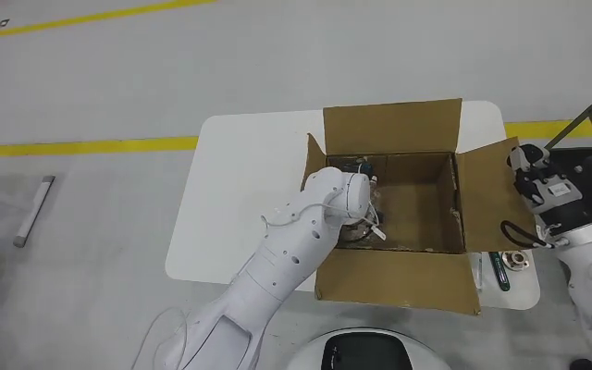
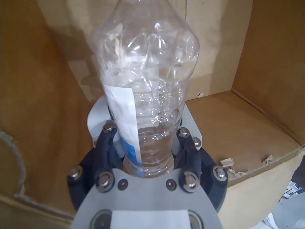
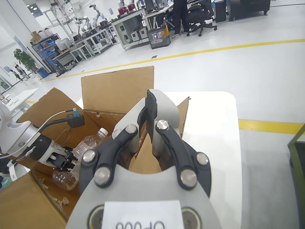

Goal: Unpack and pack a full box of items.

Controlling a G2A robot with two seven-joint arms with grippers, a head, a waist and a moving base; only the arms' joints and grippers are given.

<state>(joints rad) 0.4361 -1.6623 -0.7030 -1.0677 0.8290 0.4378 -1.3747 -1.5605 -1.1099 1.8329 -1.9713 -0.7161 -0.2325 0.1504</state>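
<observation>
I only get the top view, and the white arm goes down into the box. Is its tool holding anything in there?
Observer: Yes. The left tool is shut on a clear, crinkled plastic bottle, gripping it low on its body.
Operator: Does the bottle have a sticker?
Observer: It has a white and blue label running down one side, next to the tool.
Operator: What about the other arm's tool?
Observer: The right tool is shut and empty.

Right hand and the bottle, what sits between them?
In the top view, a box wall and its folded-out flap, then bare box floor, separate the right hand from the bottle.
</observation>
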